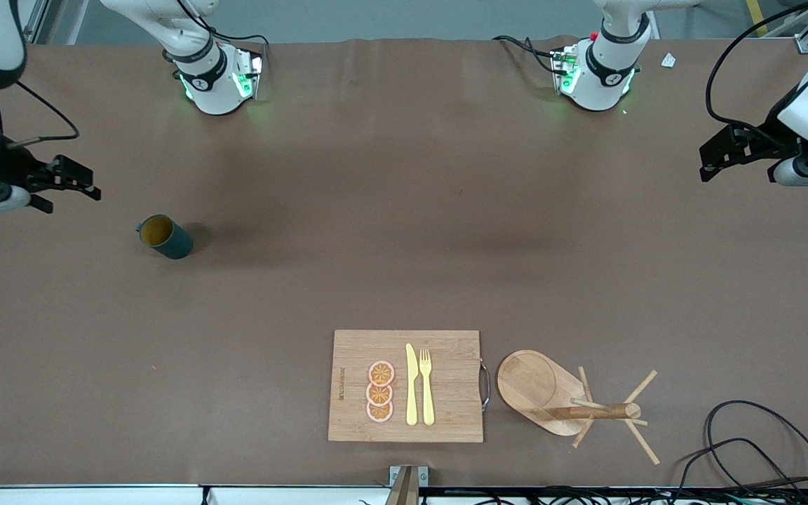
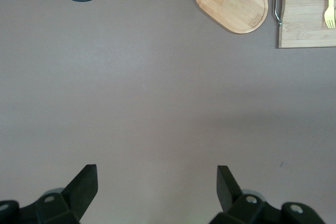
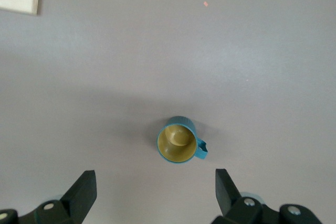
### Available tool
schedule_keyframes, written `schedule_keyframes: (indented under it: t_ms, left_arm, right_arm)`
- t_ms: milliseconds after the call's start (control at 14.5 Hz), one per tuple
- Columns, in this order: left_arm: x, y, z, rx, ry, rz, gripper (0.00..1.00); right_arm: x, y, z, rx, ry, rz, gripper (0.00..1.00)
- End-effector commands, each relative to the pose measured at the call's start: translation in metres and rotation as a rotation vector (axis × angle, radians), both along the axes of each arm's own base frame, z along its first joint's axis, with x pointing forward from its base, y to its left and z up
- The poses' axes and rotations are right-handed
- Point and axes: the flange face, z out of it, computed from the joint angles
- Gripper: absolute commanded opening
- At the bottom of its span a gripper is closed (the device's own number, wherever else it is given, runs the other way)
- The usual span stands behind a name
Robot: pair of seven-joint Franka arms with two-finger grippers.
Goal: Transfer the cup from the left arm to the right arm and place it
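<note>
Nearest the front camera, a rectangular bamboo cutting board (image 1: 446, 365) with a metal handle lies on the brown table (image 1: 404, 245), carrying three round orange slices (image 1: 380, 392) in a row, a yellow plastic knife (image 1: 412, 385) and a yellow plastic fork (image 1: 426, 386) side by side. Just beside the board, toward the left arm's end of the table, sits an oval wooden mug-tree stand (image 1: 537, 382) with thin pegs. Farther from the camera, toward the right arm's end, the small dark teal cup (image 1: 165, 236) with a yellowish-tan inside stands upright on the table, held by nothing. The right gripper (image 1: 78, 179) is off to one side of it, high up in the air, with its jaws spread wide and empty; its wrist view looks straight down at the cup (image 3: 181, 140). The left gripper (image 1: 716, 158) waits over bare table at the left arm's end, jaws likewise wide apart and empty.
</note>
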Motion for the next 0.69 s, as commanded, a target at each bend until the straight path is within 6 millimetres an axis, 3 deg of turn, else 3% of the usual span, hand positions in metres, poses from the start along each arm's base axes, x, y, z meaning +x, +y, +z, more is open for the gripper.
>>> schedule_keyframes:
  t_ms: [0,276,414,622]
  left_arm:
    - [-0.005,0.002,0.008,0.006,-0.010,-0.013,1.00]
    - [-0.005,0.002,0.008,0.006,-0.010,-0.013,1.00]
    - [-0.005,0.002,0.007,0.006,-0.009,-0.013,1.00]
    - [-0.004,0.004,0.008,0.005,-0.012,-0.011,1.00]
  right_arm:
    - [0.008,0.000,0.024,0.007,0.016,-0.093,1.00]
    - [0.005,0.006,0.081,-0.065,0.039,-0.157,1.00]
    - [0.007,0.028,0.098,-0.142,0.023,-0.156,1.00]
    - [0.008,0.045,0.114,-0.158,0.005,-0.178,1.00]
